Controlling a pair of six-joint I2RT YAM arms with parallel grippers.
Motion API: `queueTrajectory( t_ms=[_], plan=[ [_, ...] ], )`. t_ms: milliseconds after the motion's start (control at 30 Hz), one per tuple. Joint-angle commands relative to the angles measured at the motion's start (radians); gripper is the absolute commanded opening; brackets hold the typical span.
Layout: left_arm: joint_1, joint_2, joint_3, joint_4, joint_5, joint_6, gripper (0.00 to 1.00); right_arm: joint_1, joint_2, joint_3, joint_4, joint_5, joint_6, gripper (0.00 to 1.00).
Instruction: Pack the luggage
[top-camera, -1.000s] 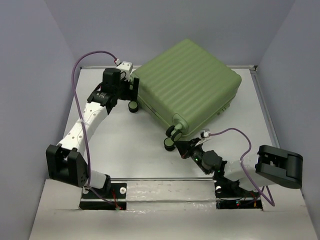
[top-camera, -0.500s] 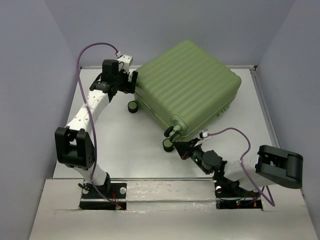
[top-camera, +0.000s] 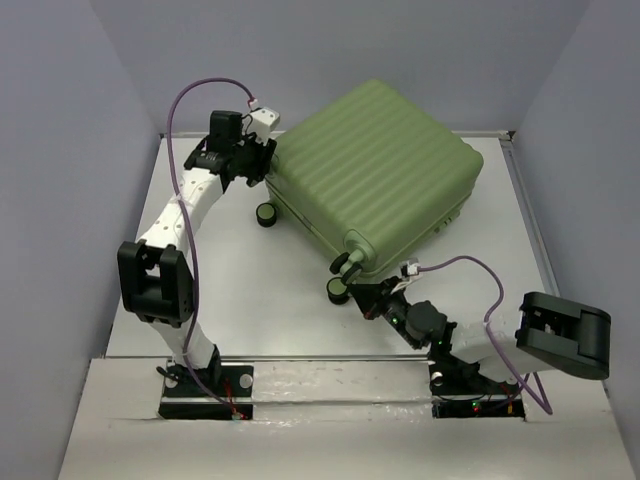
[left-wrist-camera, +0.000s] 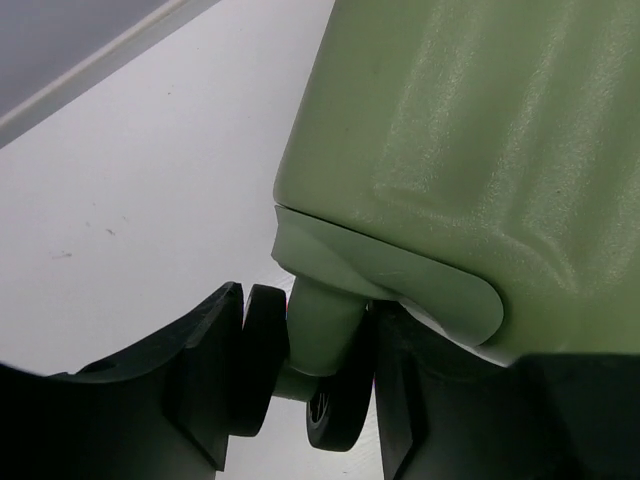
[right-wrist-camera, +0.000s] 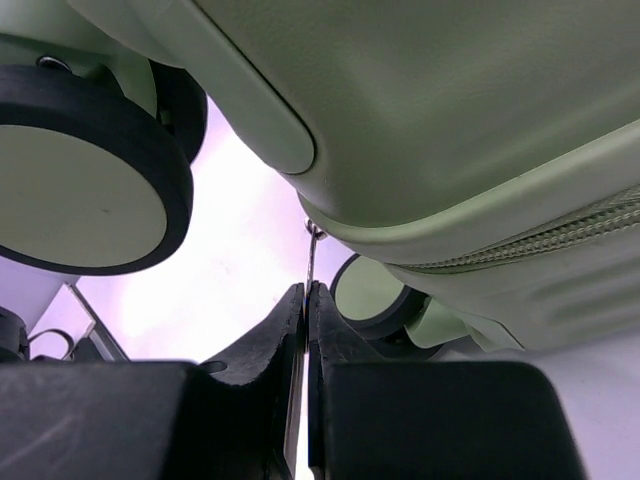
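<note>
Left gripper (left-wrist-camera: 308, 375) jaws, black and blunt, closed onto corner caster (left-wrist-camera: 320, 330), pads against its black wheels. Right gripper (right-wrist-camera: 306, 300) jaws pressed together, pinching thin metal tab (right-wrist-camera: 311, 255), possibly zipper pull. Luggage (top-camera: 375, 165): light-green ribbed hard shell, closed, flat on white table (top-camera: 250, 290). Left jaws at its far-left corner, right jaws at near corner. Left arm (top-camera: 180, 215) stretched upward; right arm (top-camera: 470, 340) low, folded.

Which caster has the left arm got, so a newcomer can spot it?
Start at the large light-green ribbed hard-shell suitcase on the white table. At its far-left corner, the black-and-green caster is pinched between the left arm's fingers. The nearer casters stand ungripped.
</note>
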Motion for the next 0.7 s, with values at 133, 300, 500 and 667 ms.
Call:
queueTrajectory(
  t_ms=[133,300,500,667],
  plan=[
    [0.006,-0.035,-0.132,0.143,-0.070,-0.193,0.06,0.052,-0.149,-0.014,0.059,-0.069,-0.020,0.07],
    [0.006,-0.113,-0.233,0.089,-0.102,-0.297,0.06,0.014,-0.341,0.009,-0.155,-0.087,-0.075,0.07],
    [-0.002,-0.345,-0.514,0.111,-0.035,-0.398,0.06,-0.287,-0.403,0.081,-0.386,-0.441,-0.055,0.07],
    [-0.010,-0.507,-0.702,0.131,0.053,-0.466,0.06,-0.402,-0.366,0.175,-0.485,-0.566,-0.086,0.07]
  ],
)
